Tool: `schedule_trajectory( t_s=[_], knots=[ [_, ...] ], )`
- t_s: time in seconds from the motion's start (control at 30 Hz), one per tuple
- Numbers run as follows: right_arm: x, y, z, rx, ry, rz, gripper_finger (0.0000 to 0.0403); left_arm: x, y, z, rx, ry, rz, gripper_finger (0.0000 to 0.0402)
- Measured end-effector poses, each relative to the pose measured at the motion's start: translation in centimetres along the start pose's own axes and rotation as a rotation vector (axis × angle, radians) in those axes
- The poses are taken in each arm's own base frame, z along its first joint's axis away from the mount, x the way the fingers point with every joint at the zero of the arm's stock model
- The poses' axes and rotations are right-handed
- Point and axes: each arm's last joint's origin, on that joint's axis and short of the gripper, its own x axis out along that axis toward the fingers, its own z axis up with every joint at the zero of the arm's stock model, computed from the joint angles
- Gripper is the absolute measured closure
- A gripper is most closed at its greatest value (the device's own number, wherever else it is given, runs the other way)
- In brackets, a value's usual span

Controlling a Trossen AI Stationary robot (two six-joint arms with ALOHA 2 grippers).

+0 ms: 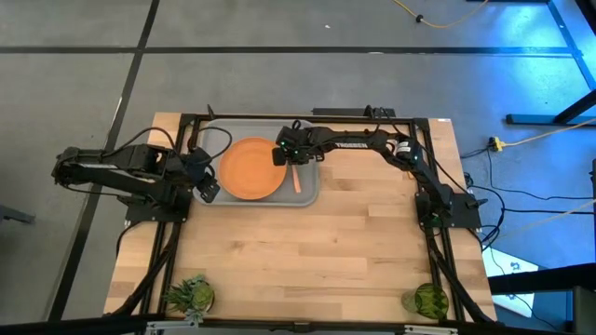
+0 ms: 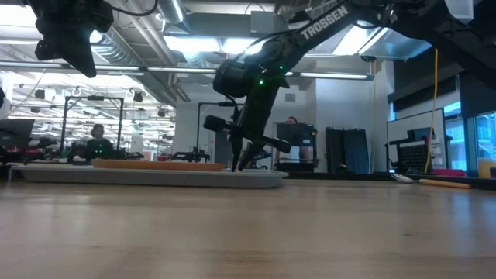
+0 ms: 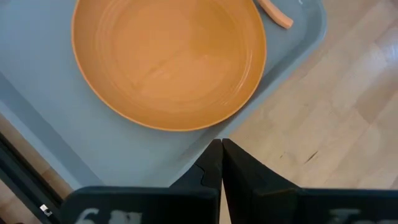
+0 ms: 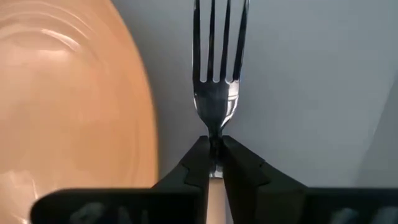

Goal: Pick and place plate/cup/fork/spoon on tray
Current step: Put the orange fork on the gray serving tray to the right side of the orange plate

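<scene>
The grey tray [image 1: 209, 140] lies at the table's far side with the orange plate [image 1: 251, 168] flat on it. My right gripper [image 1: 284, 154] stands low over the tray just right of the plate, shut on the fork [image 4: 217, 68]. My left gripper [image 3: 222, 149] is shut and empty, raised over the tray's near left rim. The dark-green cup [image 1: 430, 301] stands at the table's near right corner. A tan-handled utensil [image 2: 434, 183], perhaps the spoon, lies on the table at the right of the low view; the high view does not show it. My right gripper pinches the fork's neck [image 4: 216, 127], just behind the tines, between its two fingertips. The fingers come from above, slanting down [image 2: 242, 159]. The tines lie over the tray floor beside the plate. The tan handle [image 1: 296, 177] runs toward the table's near edge, its end [image 3: 277, 14] on the tray.
A spiky green plant [image 1: 191, 296] stands at the table's near left corner. Black frame rails [image 1: 168, 242] run along both sides of the table. Bare wooden tabletop [image 1: 307, 261] spreads between the tray and the near edge. People sit in the room beyond [image 2: 97, 139].
</scene>
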Motion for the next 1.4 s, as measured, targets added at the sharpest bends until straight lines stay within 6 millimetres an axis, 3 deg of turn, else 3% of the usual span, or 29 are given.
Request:
schedule_trajectory(
  t_s=[0.57, 0.87, 1.17, 1.4],
  knots=[
    [0.1, -0.1, 0.7, 0.013, -0.024, 0.011, 0.0352, 0.0, 0.0, 0.0, 0.000, 0.003, -0.002, 0.0401],
    [0.1, -0.2, 0.9, 0.027, -0.014, 0.025, 0.0366, 0.0, 0.0, 0.0, 0.000, 0.003, -0.002, 0.0401],
    [0.1, -0.3, 1.0, 0.014, -0.014, 0.023, 0.0323, 0.0, 0.2, -0.1, 0.006, 0.017, 0.015, 0.0401],
    [-0.1, 0.0, 1.2, -0.016, -0.008, 0.045, 0.0319, 0.0, 0.2, -0.1, 0.006, 0.017, 0.015, 0.0401]
  ],
)
